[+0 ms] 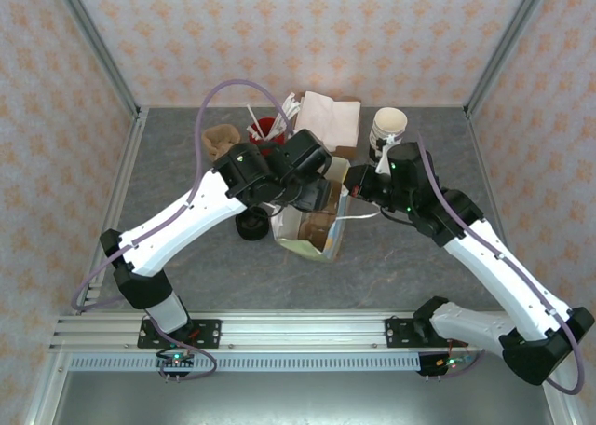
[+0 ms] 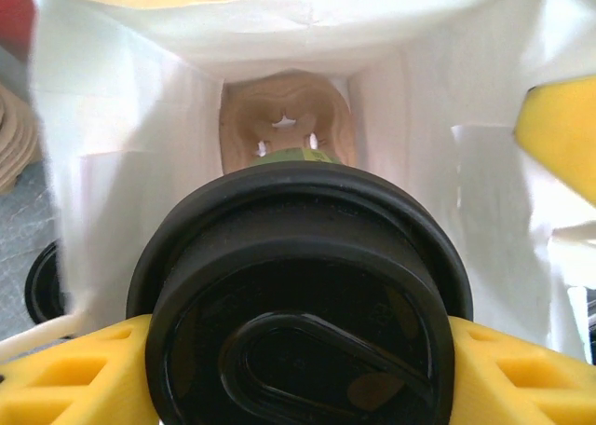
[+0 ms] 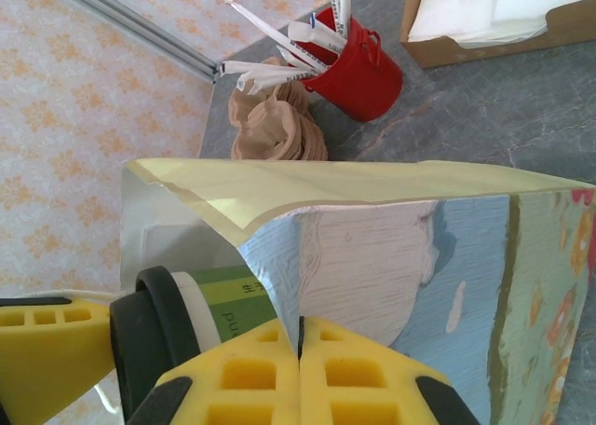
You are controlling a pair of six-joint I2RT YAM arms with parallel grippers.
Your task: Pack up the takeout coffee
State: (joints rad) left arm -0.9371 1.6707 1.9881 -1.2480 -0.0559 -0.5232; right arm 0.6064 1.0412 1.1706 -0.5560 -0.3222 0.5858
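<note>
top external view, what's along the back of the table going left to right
brown pulp carriers → red pot of straws → box of napkins → stack of paper cups

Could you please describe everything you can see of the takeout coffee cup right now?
The takeout coffee is an olive-green paper cup with printed lettering, a white rim and a glossy round black plastic lid bearing a raised teardrop shape, pressed on. The left end effector holds it, yellow fingers on either side. It points base-first into the open mouth of the white-lined paper bag, lid facing outward; the bag's wall hides most of its side.
</note>
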